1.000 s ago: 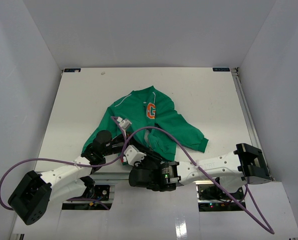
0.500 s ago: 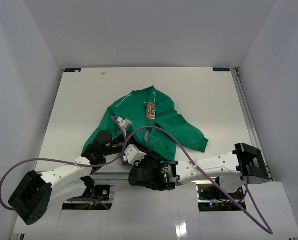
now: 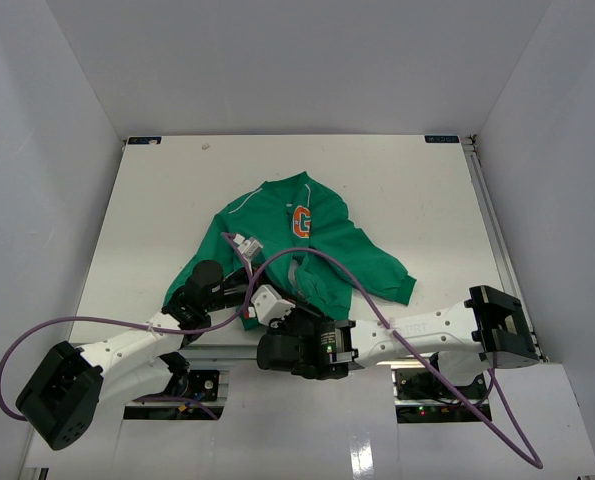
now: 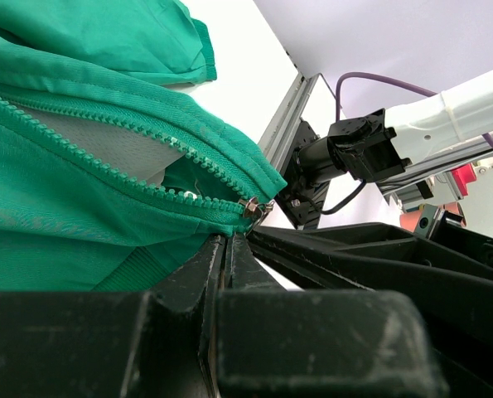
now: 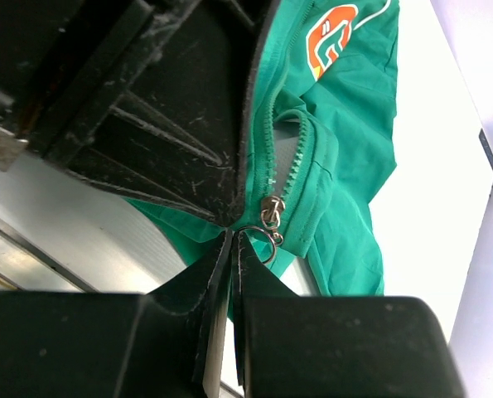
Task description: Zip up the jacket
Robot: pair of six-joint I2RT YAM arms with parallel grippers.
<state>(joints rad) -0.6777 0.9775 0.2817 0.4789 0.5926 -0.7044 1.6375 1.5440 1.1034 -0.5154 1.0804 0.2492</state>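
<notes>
Top view: jacket (image 3: 307,250) is lying flat, front up, collar away from the arms, on a white table (image 3: 177,190), near its middle and front. Both arms are reaching in to the near hem, left gripper (image 3: 239,298) and right gripper (image 3: 273,303) just beside each other at the bottom of the zipper (image 3: 299,275). The front is gaping there, so I'm reading the zipping as barely started. Plain white walls (image 3: 297,60) are boxing in three sides, and a purple cable (image 3: 97,322) is looping across the arms and over the jacket. Left wrist: its jaws are standing almost together, and they look to be pinching the hem right under the slider (image 4: 251,207). The teeth are running apart from there with pale lining showing between them, so the slider is sitting at the very bottom and nearly the whole run is left. White table edge and a metal rail (image 4: 292,112) are showing beyond. Right wrist: jaws are closed tight, tips touching or just beside the pull ring (image 5: 263,246). Can't tell if the ring is actually caught. The orange G (image 5: 333,33) is sitting well up the chest from there. Judging it: bottom engaged, pull-up not yet done.
</notes>
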